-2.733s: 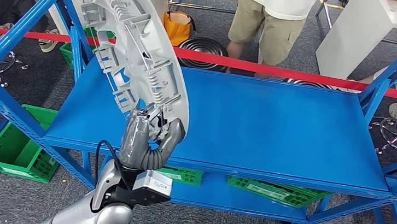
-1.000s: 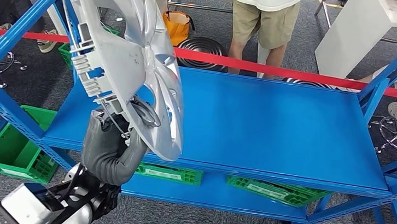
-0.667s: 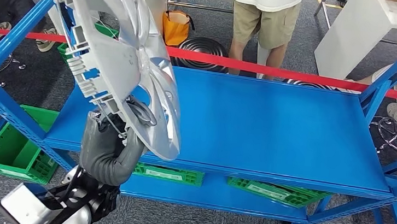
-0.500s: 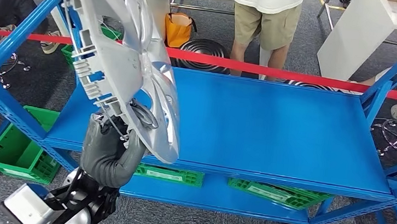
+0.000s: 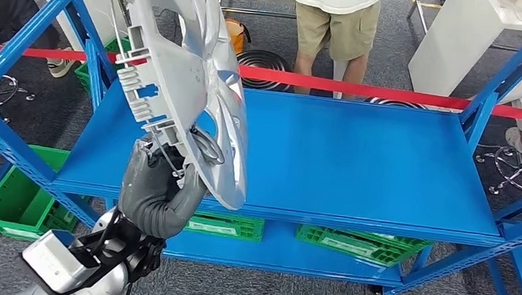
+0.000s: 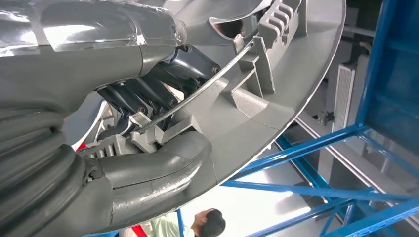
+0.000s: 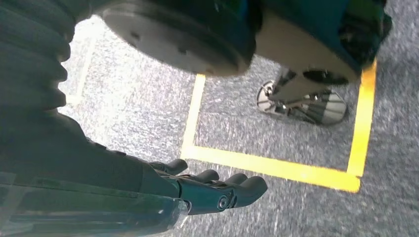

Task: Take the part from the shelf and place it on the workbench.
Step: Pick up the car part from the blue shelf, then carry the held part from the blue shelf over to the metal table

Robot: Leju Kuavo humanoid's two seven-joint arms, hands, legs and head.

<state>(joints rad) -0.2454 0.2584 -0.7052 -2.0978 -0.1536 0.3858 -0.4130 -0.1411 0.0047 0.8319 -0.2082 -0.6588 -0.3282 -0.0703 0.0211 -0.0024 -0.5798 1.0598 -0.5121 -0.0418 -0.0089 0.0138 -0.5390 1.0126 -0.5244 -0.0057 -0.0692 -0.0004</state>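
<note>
The robot's left hand (image 5: 160,192) holds a big silver wheel cover (image 5: 180,60) by its bottom edge. Its thumb (image 6: 163,160) presses one side of the rim, and its dark fingers (image 6: 148,96) curl tight around the other side by a thin wire ring (image 6: 207,81). The cover stands up tall above the fingers, in the air over the blue shelf (image 5: 358,157). The right hand (image 7: 207,190) hangs down over grey floor with yellow tape lines (image 7: 276,168), holding nothing, its fingers nearly straight and side by side.
</note>
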